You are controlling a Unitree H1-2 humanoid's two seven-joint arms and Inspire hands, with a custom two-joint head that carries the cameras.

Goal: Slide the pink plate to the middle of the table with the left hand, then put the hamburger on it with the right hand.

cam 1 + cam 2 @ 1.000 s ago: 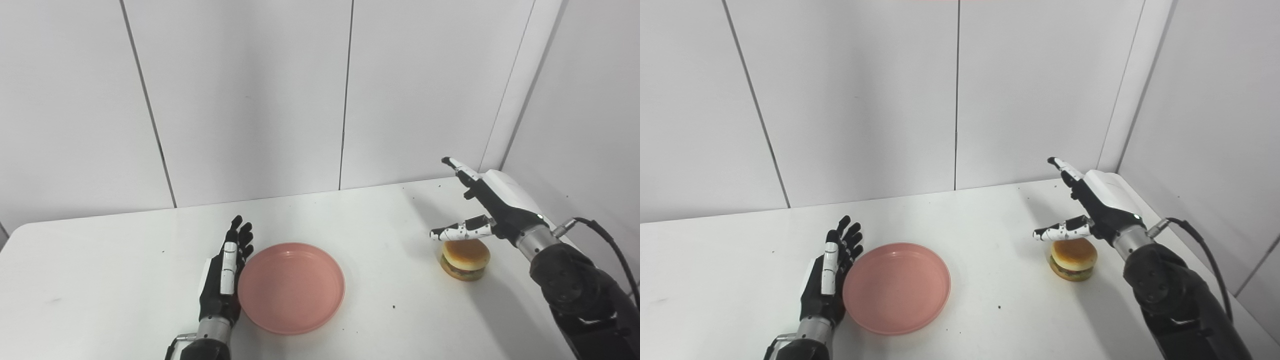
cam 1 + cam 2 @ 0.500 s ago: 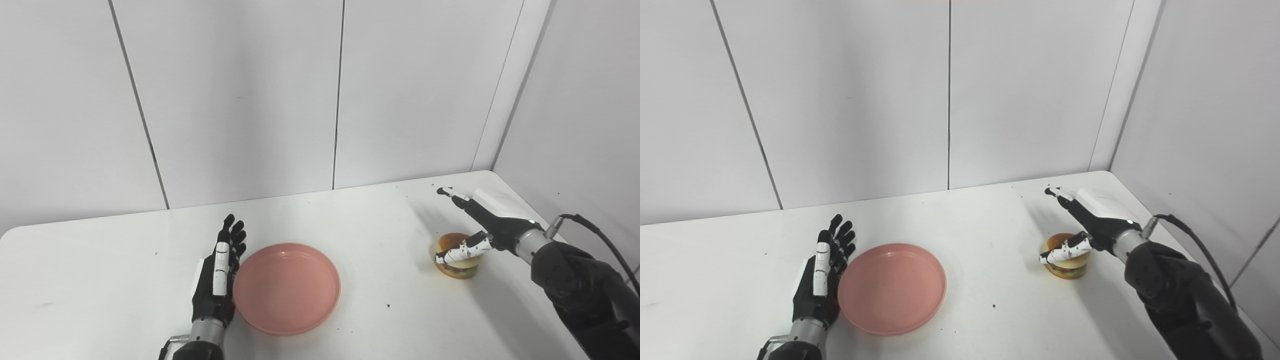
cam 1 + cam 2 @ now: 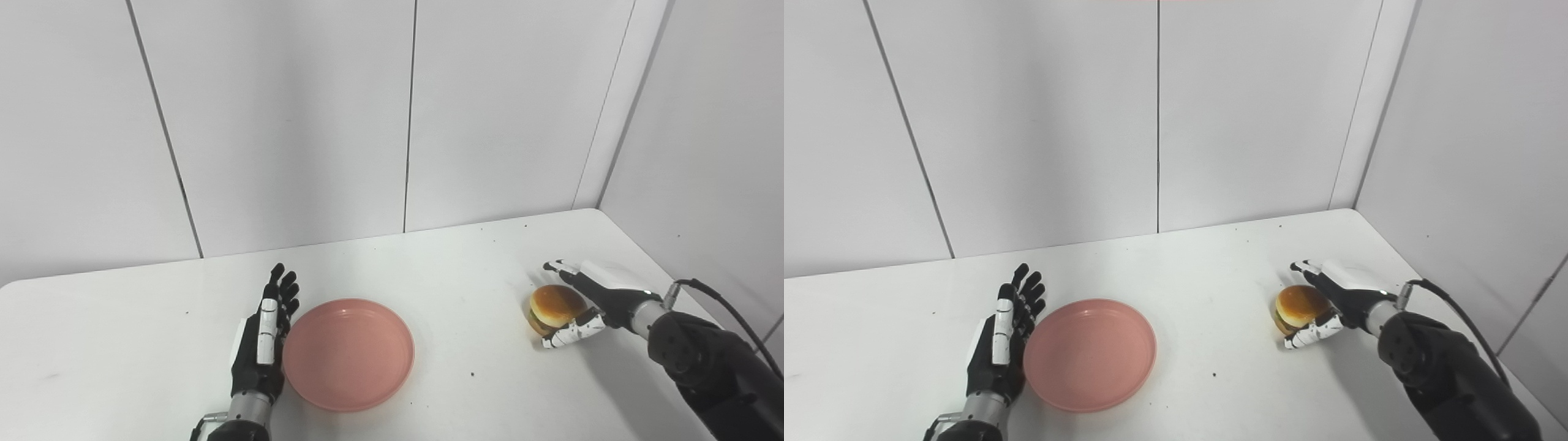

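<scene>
Hamburger between right hand thumb and spread fingers, not clamped | pink plate leftward | left hand flat, fingers together

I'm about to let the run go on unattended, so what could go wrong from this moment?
1. The right hand brackets the hamburger from its right side with thumb and fingers not visibly closed; a loose pinch could tip it or let it slip during the lift.
2. The left hand rests open against the pink plate's left rim; any push could shift the plate during placement.
3. The hamburger sits on the table's right part; a nudge could shift it.
</scene>
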